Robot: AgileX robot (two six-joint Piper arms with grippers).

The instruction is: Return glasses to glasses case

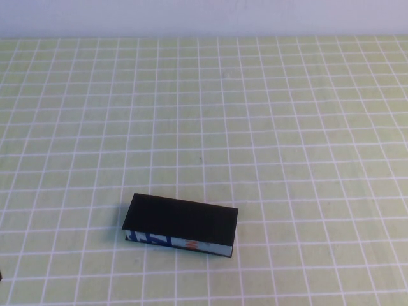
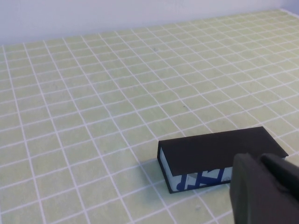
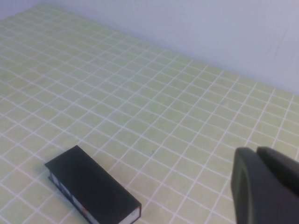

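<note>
The table (image 1: 287, 127), covered in a pale green cloth with a white grid, takes up almost every view and runs back to a plain light wall (image 3: 196, 28).

On it lies the glasses case (image 1: 180, 224), a rectangular box with its matte black lid down, so nothing of its inside shows. No glasses can be seen anywhere on the cloth, and whether they lie in the closed case cannot be told. The case's printed long side, blue and white with a touch of orange, faces the robot's side of the table. The left wrist view shows that print and a white short end of the case (image 2: 219, 158); the right wrist view shows mostly the black lid of the case (image 3: 93, 191).

The left gripper (image 2: 266, 189) hangs above the cloth, apart from the case, which lies just ahead of its dark fingertips and below them; it is pressed together. The right gripper (image 3: 266, 186) is pressed together and holds nothing. It hangs well apart from the case, which lies ahead of it and off to one side, with bare cloth between.
</note>
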